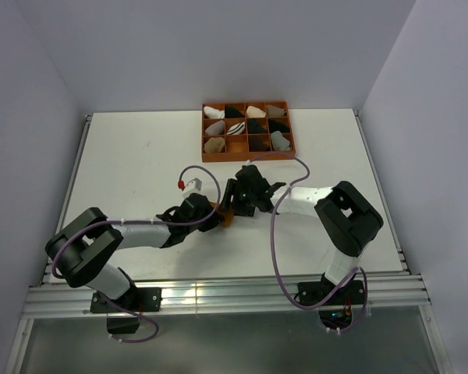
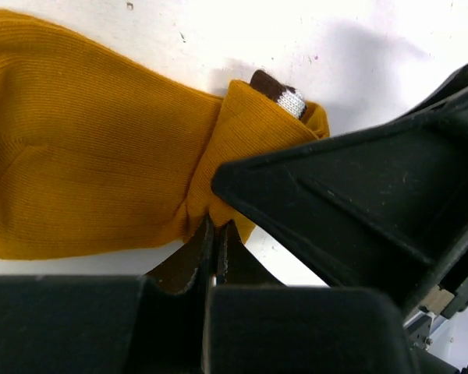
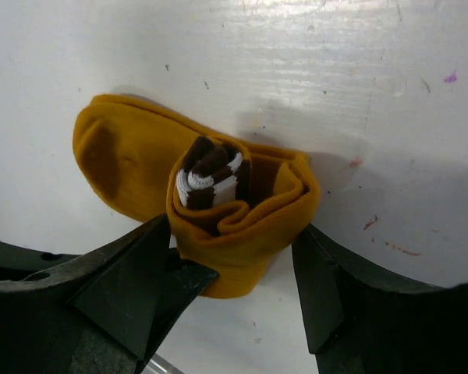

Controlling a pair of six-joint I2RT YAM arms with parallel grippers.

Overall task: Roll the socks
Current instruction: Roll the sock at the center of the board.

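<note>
Rolling of the mustard-yellow sock (image 3: 117, 156) is underway: its striped cuff (image 3: 210, 175) is sitting coiled at the core of a loose roll lying on the table (image 3: 320, 70). The left hand (image 2: 212, 234) is pinching the sock's fabric between pressed-together fingertips. The right hand (image 3: 246, 261) is standing spread, one finger on each side of the roll. The next move is likely calling for closing across the roll and turning it toward the toe without loosening the coil.
</note>
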